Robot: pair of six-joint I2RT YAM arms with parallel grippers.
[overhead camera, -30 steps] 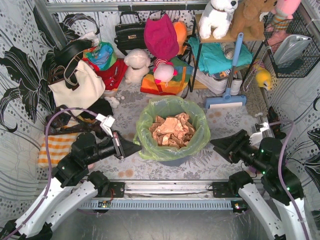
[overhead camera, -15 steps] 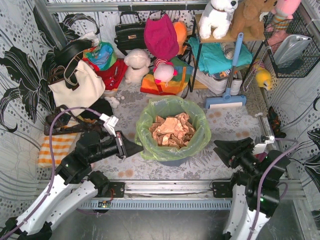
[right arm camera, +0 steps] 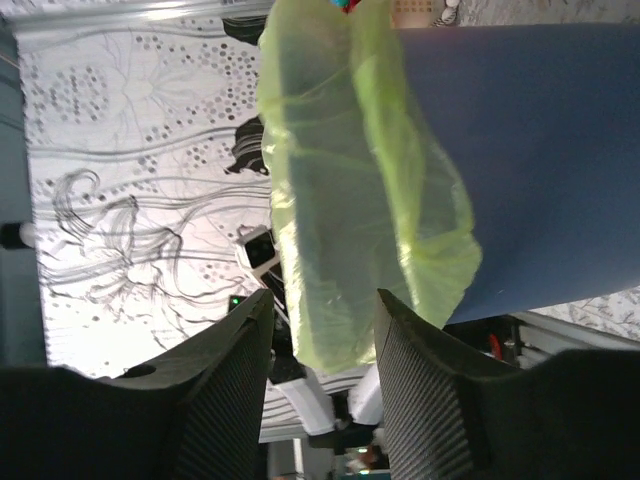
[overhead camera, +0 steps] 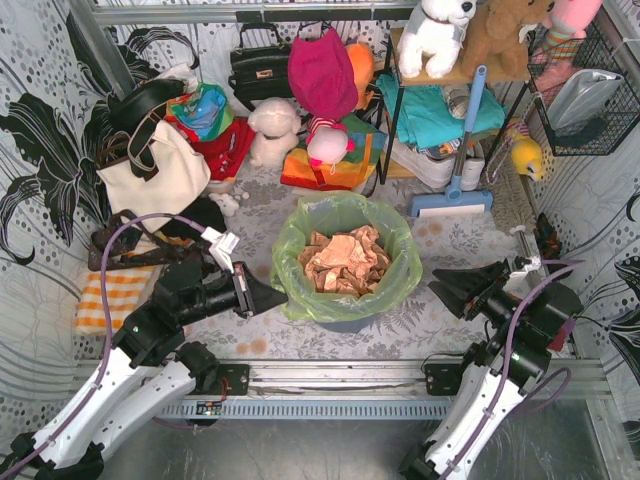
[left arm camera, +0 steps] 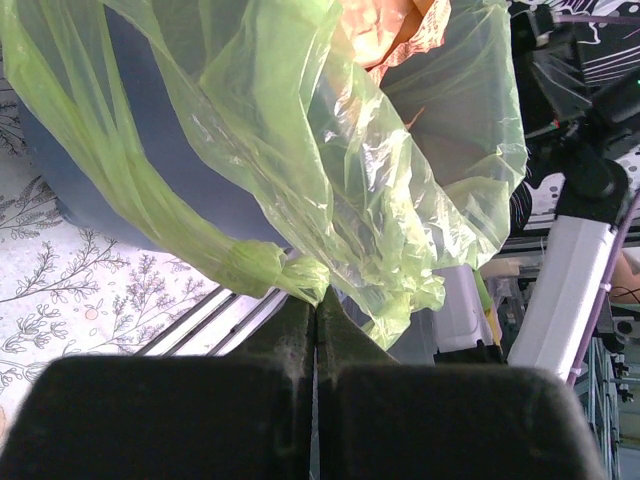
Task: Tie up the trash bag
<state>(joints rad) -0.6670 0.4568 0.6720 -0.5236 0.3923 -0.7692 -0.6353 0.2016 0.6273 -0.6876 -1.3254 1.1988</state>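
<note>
The worktop (overhead camera: 455,240), covered in a grey floral print, carries a blue-grey bin (right arm camera: 540,150) at its middle, between my two arms. The trash bag (overhead camera: 345,208) lines that bin. Its lime-green film is turned out over the rim and hangs loose down the outer wall, with the mouth open upward. Crumpled tan paper (overhead camera: 345,260) lies heaped inside it.

My left end effector (overhead camera: 275,297) points at the bag's left side, its tip touching the hanging film. From my left wrist, its fingers are pressed together with only a hairline between them. A bunched fold (left arm camera: 265,268) of the green plastic sits right at their tips. I cannot tell whether any film is caught between them.

My right end effector (overhead camera: 442,283) sits to the right of the bin, near it but apart from the bag, aimed toward it. Its fingers are partly open. From my right wrist, a loose flap of the bag hangs against the bin wall beyond the gap between them.
</note>
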